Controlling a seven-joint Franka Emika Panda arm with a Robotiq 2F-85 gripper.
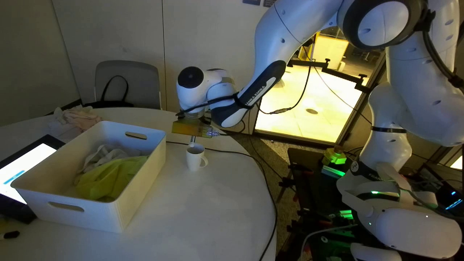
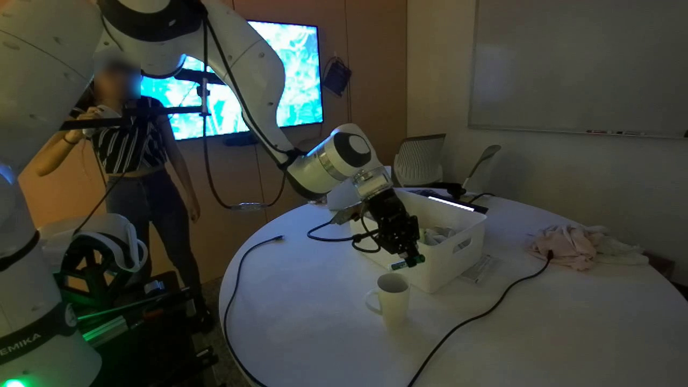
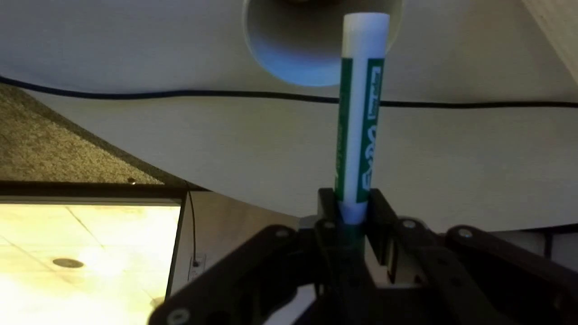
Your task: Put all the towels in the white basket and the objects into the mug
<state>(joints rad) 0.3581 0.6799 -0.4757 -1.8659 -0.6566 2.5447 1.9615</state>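
Slim white-green plastic marker [image 3: 358, 122] was pinched near one end by black pincer [image 3: 351, 197] above white handled mug [image 1: 194, 161], right of white rectangular basket [image 1: 99, 215] in an exterior view; judged light, stiff, best held there.

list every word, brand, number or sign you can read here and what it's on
"EXPO" on the green-and-white marker
"low odor" on the same marker
"ANKA EMIKA" on the arm's dark panel, start unclear
"EMIKA" on the arm's base
"FRAN" on that base, rest unclear
Too small or blurred: the marker's other green strip, wall signs, tablet screen, dark screen
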